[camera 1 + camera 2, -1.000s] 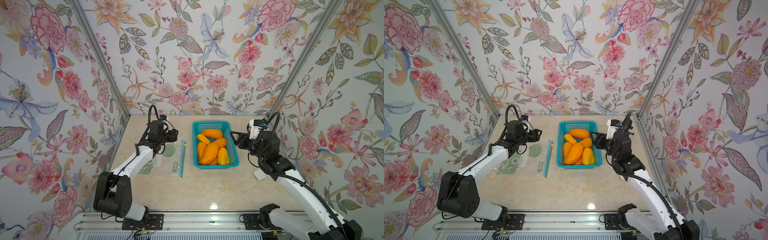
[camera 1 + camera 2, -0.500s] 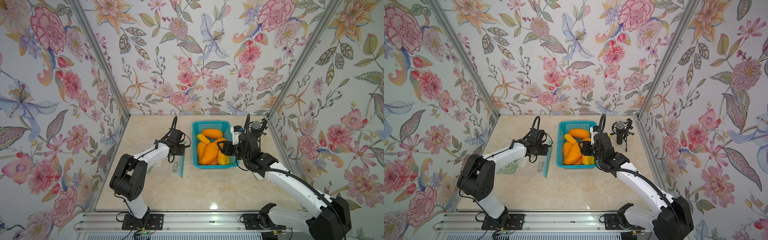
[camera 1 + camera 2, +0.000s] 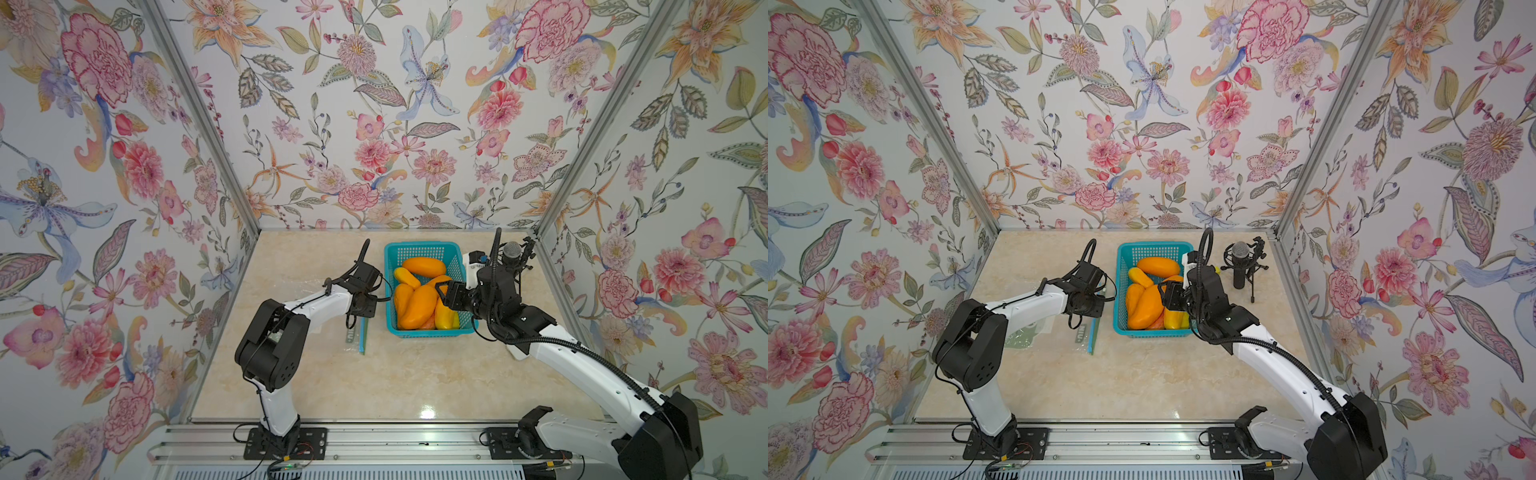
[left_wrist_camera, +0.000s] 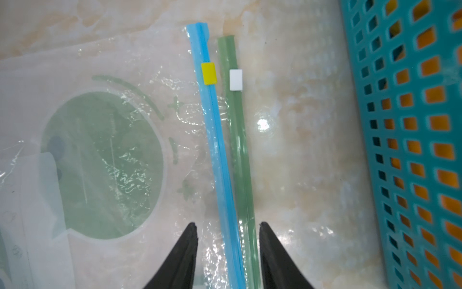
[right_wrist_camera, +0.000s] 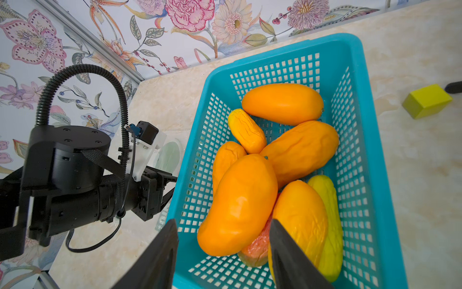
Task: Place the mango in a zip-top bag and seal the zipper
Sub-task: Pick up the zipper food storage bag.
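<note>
Left gripper came down, parted astride zippers; right gripper parted above mango.

Left claw and right claw agape.

On bench: basket at centre rear, mangoes piled inside. zip-top bags flat, overlapping, just left of basket, zipper edges toward it. microphone upright, right of basket, near rear corner.
</note>
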### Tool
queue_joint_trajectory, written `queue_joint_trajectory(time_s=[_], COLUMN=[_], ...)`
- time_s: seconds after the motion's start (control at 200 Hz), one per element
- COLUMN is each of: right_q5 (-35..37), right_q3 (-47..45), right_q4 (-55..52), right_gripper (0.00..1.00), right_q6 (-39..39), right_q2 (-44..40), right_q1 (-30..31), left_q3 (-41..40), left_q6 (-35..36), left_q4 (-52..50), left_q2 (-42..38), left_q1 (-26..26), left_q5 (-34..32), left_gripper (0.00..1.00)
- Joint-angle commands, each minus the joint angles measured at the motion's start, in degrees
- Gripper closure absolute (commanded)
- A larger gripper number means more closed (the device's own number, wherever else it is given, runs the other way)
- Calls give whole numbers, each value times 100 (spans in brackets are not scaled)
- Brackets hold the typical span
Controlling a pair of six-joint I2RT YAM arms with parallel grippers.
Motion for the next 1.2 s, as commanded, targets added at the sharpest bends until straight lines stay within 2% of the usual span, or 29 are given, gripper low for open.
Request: queue_joint_trajectory(time_s=[0.0,0.37,0.525,0.701,0.871,1.196], right_q5=[134,135,141,144,129,-135], right_q3=[43,105,68,59,90,169], right_q4=[-102,-102,-100,-89,-94,-63], right_gripper=[42,42,42,42,42,42], right_q6=[120,121,174,181,186,202], right_q2=[-49,-20,-29,-39,-14,205], right_q1=[36,36,36,36,36,253], left_q3=[116,85,41,1,-4,189], left_q6=[-170,-183,-172,-159,-117,2], left_q4=[-187,-146,-144,-130,-142,-486], left_q2=[131,333,374,404,453,-170], left_q1=[-52,-105,-113,-114,-116,-112], left_q5=[-207,-237,-301,-301,-251,-341], left_gripper=[59,61,65,76,100,100])
